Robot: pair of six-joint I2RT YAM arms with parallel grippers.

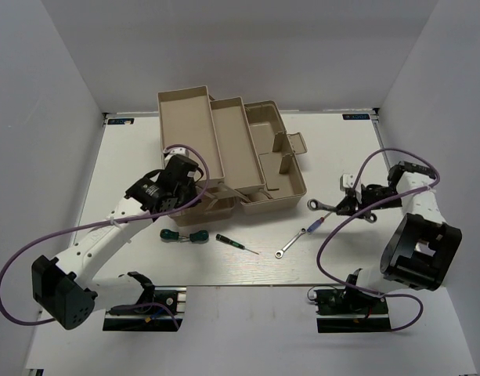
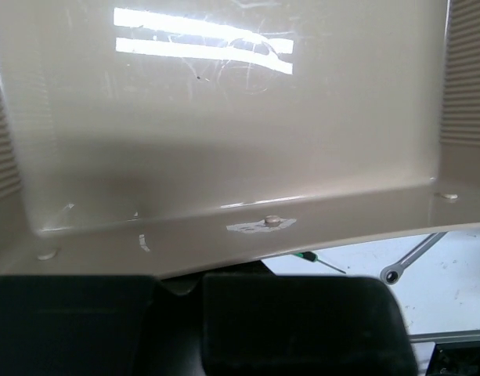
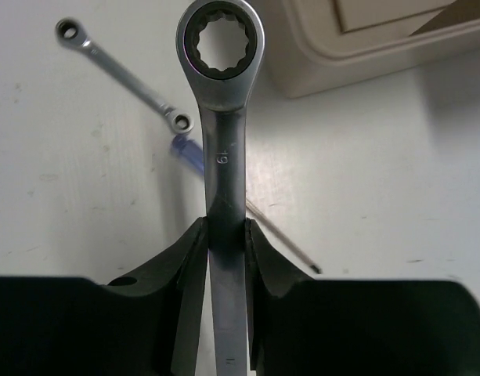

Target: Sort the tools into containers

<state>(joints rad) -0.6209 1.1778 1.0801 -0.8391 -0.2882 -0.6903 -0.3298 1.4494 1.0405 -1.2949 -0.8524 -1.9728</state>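
Note:
The beige toolbox [image 1: 283, 168] stands open at the table's middle back, its trays [image 1: 185, 125] folded out to the left. My left gripper [image 1: 182, 188] is shut, pressed close under a tray [image 2: 224, 141]; its dark fingers [image 2: 302, 321] fill the bottom of the left wrist view. My right gripper [image 3: 225, 231] is shut on a silver wrench [image 3: 221, 94], held above the table right of the toolbox [image 3: 365, 39]. The wrench's ring end [image 1: 315, 204] points at the box. On the table lie a smaller wrench [image 1: 290, 244], a blue-handled screwdriver [image 1: 318, 223], a slim black-handled one [image 1: 228, 240] and two green-handled ones [image 1: 185, 235].
White walls close in the table on the left, back and right. Purple cables [image 1: 357, 227] loop beside both arms. The arm bases [image 1: 146, 309] stand at the near edge. The smaller wrench [image 3: 122, 74] and the blue screwdriver [image 3: 189, 153] lie below the held wrench.

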